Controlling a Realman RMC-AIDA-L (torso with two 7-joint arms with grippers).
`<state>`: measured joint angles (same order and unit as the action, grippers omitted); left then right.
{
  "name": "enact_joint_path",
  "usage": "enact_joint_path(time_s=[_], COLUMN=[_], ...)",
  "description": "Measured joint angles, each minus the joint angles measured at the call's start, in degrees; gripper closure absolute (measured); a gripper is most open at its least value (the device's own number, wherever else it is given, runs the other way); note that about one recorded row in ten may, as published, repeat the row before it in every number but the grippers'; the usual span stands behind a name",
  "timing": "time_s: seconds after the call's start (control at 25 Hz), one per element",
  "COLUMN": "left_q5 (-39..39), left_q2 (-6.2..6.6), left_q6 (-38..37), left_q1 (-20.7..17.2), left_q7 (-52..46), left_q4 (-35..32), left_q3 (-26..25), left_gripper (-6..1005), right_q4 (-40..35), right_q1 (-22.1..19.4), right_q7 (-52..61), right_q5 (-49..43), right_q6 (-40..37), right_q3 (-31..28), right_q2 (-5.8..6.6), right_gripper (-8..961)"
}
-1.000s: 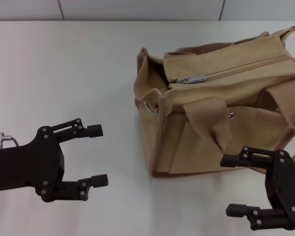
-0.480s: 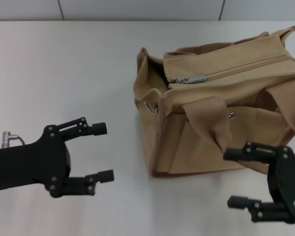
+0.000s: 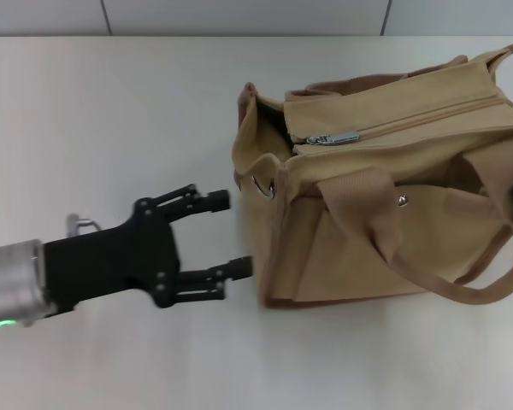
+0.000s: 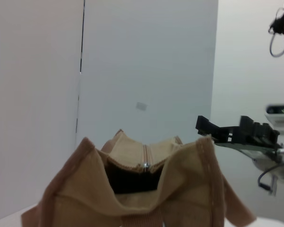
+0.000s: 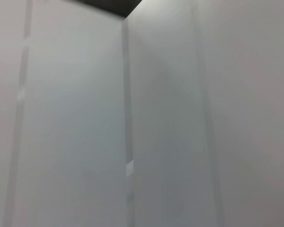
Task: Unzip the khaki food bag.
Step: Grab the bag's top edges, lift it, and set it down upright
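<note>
Khaki food bag point(image 3: 385, 188) sits on the white table point(image 3: 111, 120), toward the robot's right and far side of the work area, long axis running left to right, its open-gusset end facing left. Top zipper point(image 3: 410, 120) reads as closed along its length; metal pull point(image 3: 333, 137) lies flat at the left end of the zipper track, just beside the dark gap at the gusset. One webbing handle point(image 3: 368, 205) droops over the near face, close to the silver snap button point(image 3: 401, 201); a metal ring point(image 3: 262, 185) shows at the bag's left near corner. Left gripper point(image 3: 231, 235) is low over the table at the bag's left end, fingers spread wide with nothing between them; the upper fingertip point(image 3: 218, 200) is just beside the bag's left end panel and the lower one is near the bottom left corner; contact with the fabric cannot be confirmed from the head view. Left wrist view looks end-on at the bag: gusset sagging open, zipper end at centre top. A dark gripper shows beyond the bag in that view, probably the right gripper point(image 4: 236, 134), raised well above the table, fingers not resolvable. Right wrist view shows only wall panels point(image 5: 132, 118).
</note>
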<state>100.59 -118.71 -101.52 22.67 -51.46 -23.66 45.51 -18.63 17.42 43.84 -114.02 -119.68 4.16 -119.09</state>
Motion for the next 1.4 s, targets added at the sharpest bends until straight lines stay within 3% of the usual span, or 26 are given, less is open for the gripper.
enact_joint_path(time_s=[0.16,0.36,0.68,1.08,1.4], left_q5=[-0.08,-0.09,-2.3,-2.42,-2.49], left_q2=[-0.1,-0.43,-0.47,-0.47,-0.46], left_q6=[1.7,4.85,7.21,7.61,7.67], left_q1=[4.2,7.95,8.92,8.52,8.51], left_q7=[1.09,3.21,5.81,7.56,7.83], left_q4=[6.68,12.59,15.37,15.42,15.49], left_q3=[-0.25,-0.27,-0.73,-1.25,-1.59], left_gripper=[187,195,208,425,750], right_q4=[2.85,3.78,4.12,4.65,5.08], right_q1=[-1.63,-2.04,-1.68,-1.26,-1.25], right_q7=[-2.21,-2.5,-2.54,-2.54,-2.54], right_q5=[2.23,2.31,2.37,2.4,2.4], right_q6=[0.75,2.23,3.07,4.55,5.73], right_q3=[-4.3,-5.59,-5.64,-5.66,-5.75], right_q2=[-0.02,-0.07,-0.08,-0.09,-0.09], right_gripper=[193,194,194,194,205])
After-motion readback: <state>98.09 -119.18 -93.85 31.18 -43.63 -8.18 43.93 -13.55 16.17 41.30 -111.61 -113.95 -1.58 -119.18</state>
